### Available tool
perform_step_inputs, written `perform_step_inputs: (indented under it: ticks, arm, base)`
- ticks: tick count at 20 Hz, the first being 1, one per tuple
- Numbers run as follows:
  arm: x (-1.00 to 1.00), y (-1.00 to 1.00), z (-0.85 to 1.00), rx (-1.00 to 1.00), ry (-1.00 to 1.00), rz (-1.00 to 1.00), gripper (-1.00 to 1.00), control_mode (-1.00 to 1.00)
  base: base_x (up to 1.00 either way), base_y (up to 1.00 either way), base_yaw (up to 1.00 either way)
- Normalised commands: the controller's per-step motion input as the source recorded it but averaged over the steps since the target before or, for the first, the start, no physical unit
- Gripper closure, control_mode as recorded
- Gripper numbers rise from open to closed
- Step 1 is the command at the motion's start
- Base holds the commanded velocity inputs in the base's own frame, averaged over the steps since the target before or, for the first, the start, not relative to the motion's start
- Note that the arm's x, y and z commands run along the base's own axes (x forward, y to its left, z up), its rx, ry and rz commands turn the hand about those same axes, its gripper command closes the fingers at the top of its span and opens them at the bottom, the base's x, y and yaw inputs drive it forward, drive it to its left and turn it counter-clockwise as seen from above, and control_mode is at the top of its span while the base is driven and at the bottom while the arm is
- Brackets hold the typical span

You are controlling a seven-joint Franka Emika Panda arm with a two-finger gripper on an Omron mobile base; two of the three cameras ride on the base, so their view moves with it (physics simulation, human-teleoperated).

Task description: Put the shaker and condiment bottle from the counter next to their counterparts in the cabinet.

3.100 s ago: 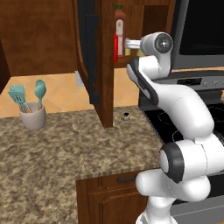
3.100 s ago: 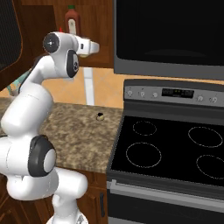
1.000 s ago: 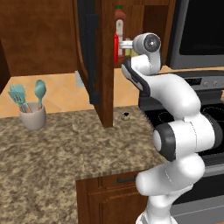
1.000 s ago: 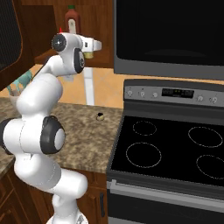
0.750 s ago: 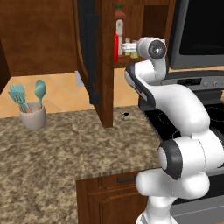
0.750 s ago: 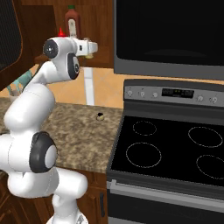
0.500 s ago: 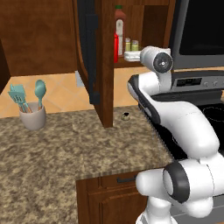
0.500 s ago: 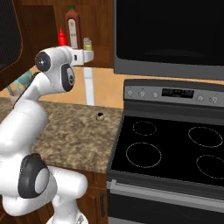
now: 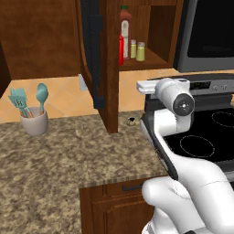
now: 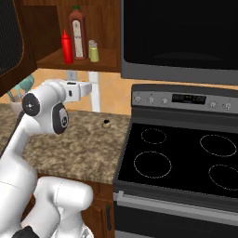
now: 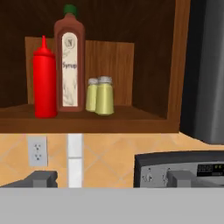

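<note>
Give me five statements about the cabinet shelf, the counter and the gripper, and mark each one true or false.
1. The red squeeze bottle stands on the cabinet shelf beside the tall sauce bottle. True.
2. The two shakers lie tipped over. False: both stand upright, side by side.
3. The gripper holds the red bottle. False: its fingers are apart and hold nothing.
4. A small dark jar sits on the counter. True.
5. The utensil cup is inside the cabinet. False: it stands on the counter.
</note>
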Motion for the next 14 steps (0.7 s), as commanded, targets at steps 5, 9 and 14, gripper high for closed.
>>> perform_step_inputs:
  ticks: [5,9,14]
  arm:
    - [-1.0,-0.23,-0.66,-0.04,0.0,0.06,-1.0,-1.0]
    - [-1.0,-0.27,-0.57,-0.03,0.0,0.06,-1.0,-1.0]
    - [-0.43,-0.03,-0.1,0.0,0.0,0.0,-1.0,-1.0]
  base:
    - [0.0,0.0,0.0]
    - [0.0,0.0,0.0]
    - [0.0,0.0,0.0]
